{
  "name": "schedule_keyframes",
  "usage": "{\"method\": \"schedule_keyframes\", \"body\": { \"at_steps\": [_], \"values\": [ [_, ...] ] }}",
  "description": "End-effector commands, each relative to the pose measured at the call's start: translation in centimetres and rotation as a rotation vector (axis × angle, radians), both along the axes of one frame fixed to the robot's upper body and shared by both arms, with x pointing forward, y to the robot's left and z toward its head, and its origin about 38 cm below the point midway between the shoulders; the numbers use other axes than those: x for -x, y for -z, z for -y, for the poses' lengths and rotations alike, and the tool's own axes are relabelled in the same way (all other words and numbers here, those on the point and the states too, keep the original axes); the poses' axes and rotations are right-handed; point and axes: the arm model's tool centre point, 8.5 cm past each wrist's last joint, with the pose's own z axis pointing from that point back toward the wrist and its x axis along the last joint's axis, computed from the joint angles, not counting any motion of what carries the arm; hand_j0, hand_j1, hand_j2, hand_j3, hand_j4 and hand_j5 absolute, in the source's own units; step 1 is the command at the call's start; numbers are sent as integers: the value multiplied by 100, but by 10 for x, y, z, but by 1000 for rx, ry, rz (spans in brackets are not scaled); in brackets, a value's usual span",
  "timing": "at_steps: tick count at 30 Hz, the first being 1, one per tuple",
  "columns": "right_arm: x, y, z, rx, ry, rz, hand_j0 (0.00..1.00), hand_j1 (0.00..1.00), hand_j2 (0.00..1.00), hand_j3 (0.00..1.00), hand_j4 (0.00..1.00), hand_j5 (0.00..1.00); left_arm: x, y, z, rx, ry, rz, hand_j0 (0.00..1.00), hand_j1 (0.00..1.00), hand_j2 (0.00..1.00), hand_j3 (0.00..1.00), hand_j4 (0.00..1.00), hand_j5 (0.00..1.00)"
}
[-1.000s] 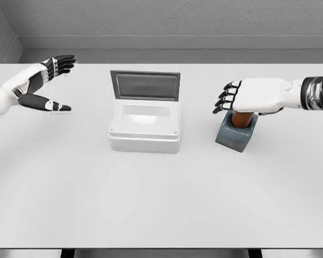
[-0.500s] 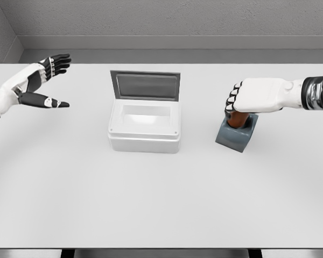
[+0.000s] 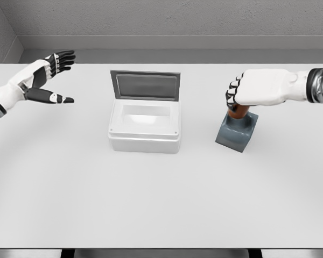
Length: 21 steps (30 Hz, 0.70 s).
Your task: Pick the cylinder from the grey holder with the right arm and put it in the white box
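On the white surface [image 3: 161,199], a grey holder [image 3: 237,133] stands right of an open white box [image 3: 145,129]. The right hand [image 3: 253,91] is closed around the brown cylinder [image 3: 236,112], lifted just above the holder. Next: carry left. Farther back, the left hand [image 3: 46,80] hovers, fingers spread.

One cylinder [image 3: 237,112], one grey holder [image 3: 236,132], one white box [image 3: 144,124], one table [image 3: 161,199], two hands: left hand [image 3: 43,80], right hand [image 3: 255,88].

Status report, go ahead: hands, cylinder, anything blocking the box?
Right hand shut on cylinder, its base just above grey holder. Left hand open, far left. White box lid up, path clear.
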Motion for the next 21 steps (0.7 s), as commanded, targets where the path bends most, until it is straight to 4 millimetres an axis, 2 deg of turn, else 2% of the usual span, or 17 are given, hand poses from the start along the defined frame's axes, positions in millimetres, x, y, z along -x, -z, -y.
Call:
{"method": "schedule_keyframes", "body": {
  "at_steps": [1, 5, 7, 10, 18, 20, 21],
  "values": [
    [1, -1, -2, -5, -5, 1, 48, 48, 48, 48, 48, 48, 0, 7, -2, 7, -11, -21, 100, 100, 100, 100, 100, 100],
    [0, -7, -6, -9, -14, 16, 48, 48, 48, 48, 48, 48, -9, 6, -5, 27, -44, -71, 100, 100, 100, 100, 100, 100],
    [-1, -6, -13, -19, -29, 16, 48, 48, 48, 48, 48, 48, -14, 4, -2, 74, -56, -114, 100, 100, 100, 100, 100, 100],
    [-2, -5, -22, -28, -46, 19, 48, 48, 48, 48, 48, 48, -19, 3, -9, 116, -85, -152, 100, 100, 100, 100, 100, 100],
    [-6, -11, -48, -47, -97, 48, 48, 48, 48, 48, 48, 48, -20, 3, -8, 119, -84, -150, 100, 100, 100, 100, 100, 100],
    [-6, -11, -49, -42, -98, 55, 48, 48, 48, 48, 48, 48, -20, 3, -7, 117, -82, -150, 100, 100, 100, 100, 100, 100],
    [-7, -11, -56, -52, -112, 56, 48, 48, 48, 48, 48, 48, -21, 4, -3, 125, -76, -151, 100, 100, 100, 100, 100, 100]
  ]
}}
